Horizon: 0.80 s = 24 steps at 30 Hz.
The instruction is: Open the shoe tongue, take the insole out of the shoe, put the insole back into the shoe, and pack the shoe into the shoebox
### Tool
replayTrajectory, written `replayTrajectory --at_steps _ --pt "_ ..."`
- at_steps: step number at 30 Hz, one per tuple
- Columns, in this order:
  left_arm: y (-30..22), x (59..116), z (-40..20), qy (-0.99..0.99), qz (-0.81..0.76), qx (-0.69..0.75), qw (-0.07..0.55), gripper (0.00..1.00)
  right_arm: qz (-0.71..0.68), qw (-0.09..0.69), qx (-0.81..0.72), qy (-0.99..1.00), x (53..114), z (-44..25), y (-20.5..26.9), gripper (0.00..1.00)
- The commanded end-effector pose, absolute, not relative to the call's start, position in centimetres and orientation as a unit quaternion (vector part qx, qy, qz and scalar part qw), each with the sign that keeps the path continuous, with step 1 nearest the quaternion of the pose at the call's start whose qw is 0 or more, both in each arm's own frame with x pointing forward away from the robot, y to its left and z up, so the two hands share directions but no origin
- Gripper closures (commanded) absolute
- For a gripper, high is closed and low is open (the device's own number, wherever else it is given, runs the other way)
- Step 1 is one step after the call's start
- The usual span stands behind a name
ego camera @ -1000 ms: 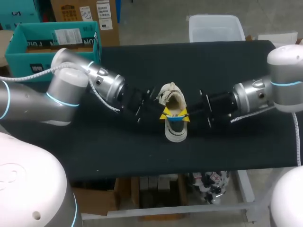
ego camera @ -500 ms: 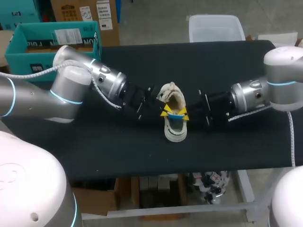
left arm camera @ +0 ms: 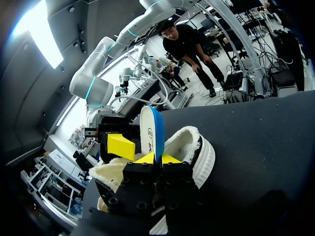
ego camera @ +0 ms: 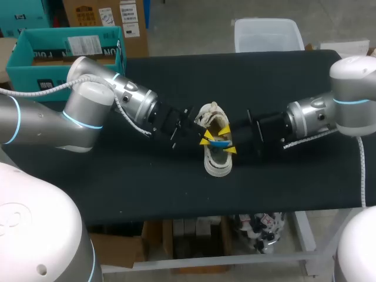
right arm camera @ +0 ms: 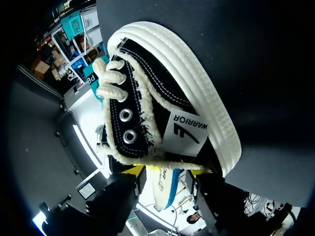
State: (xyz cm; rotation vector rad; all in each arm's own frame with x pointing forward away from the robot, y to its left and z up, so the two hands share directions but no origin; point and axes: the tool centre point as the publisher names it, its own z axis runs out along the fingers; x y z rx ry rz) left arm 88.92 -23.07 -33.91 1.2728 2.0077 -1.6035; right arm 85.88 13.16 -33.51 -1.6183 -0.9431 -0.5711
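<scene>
1. The left gripper (left arm camera: 156, 158) is closed to a narrow gap, its two yellow tips pinching the lower edge of the insole (left arm camera: 150, 129) from both sides.
2. The insole stands upright on edge above those tips, white on its face with a blue rim, risen partly out of the shoe (left arm camera: 194, 150).
3. In the head view the left gripper (ego camera: 204, 139) sits at the shoe's left side, at the mouth, with its arm coming in from the left rear of the table (ego camera: 147, 182).
4. The right gripper (right arm camera: 166, 171) has its fingers spread wide. The insole (right arm camera: 167, 189) shows edge-on in the space between them with a gap on either side, so it grips nothing that can be made out.
5. Whether the right gripper's yellow tips touch the shoe's collar cannot be told from its wrist view, where the shoe (right arm camera: 162, 98) fills the space ahead of the fingers, black canvas with a white sole, fleecy edging and white laces.
6. From above, the right gripper (ego camera: 228, 140) is at the shoe's right side, opposite the left one, and the blue edge of the insole (ego camera: 220, 143) lies between the two grippers.
7. The shoe (ego camera: 216, 163) rests near the middle of the table, heel toward the near edge, toe toward the far edge.
8. The shoebox (ego camera: 29, 73), teal and open-topped, stands beyond the table's far left corner, well apart from the shoe.
</scene>
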Motion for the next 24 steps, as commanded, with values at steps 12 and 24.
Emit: replayTrajectory --at_steps 12,24 --pt "-22.9 88.2 -33.6 0.696 -0.554 0.434 0.142 0.67 -0.245 0.542 -0.698 -0.398 84.2 -32.6 13.5 1.0" --pt "-23.4 86.4 -32.5 0.676 -0.556 0.463 0.142 1.0 -0.241 0.542 -0.7 -0.398 84.1 -32.8 13.4 1.0"
